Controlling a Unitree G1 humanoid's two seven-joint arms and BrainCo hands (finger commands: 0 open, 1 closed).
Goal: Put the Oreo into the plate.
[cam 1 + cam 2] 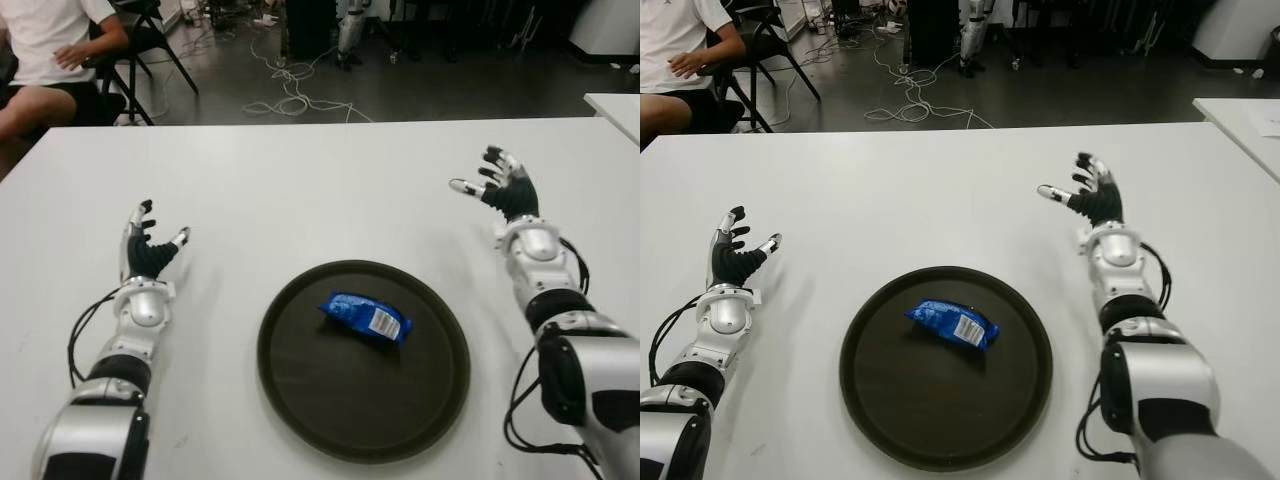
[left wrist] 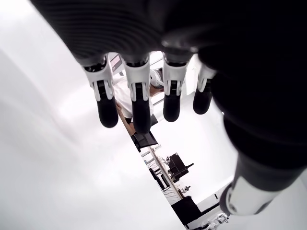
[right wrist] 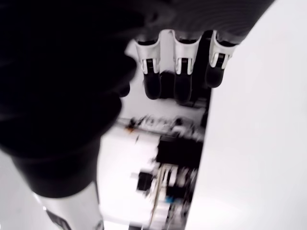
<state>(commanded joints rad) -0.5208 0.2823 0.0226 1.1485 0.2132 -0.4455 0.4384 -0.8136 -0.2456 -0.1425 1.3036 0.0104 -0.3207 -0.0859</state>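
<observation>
Oreo packet (image 1: pixel 366 316), blue and sealed, lies inside the dark round plate (image 1: pixel 300 400), a little back from the plate's middle, touching nothing else. Judging by that, the job looks done, with nothing left but to keep clear. Left of the plate, the left hand (image 1: pixel 148 248) shows over the white worktop (image 1: pixel 300 190), fingers spread and empty. Beyond and right of the plate, the right hand (image 1: pixel 498 186) is likewise splayed and holds nothing.

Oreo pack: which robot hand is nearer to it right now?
Right, narrowly. The right robot hand shows open, beyond the plate to the right of the Oreo pack. The left robot hand shows open, off the plate's left side, slightly farther.
</observation>
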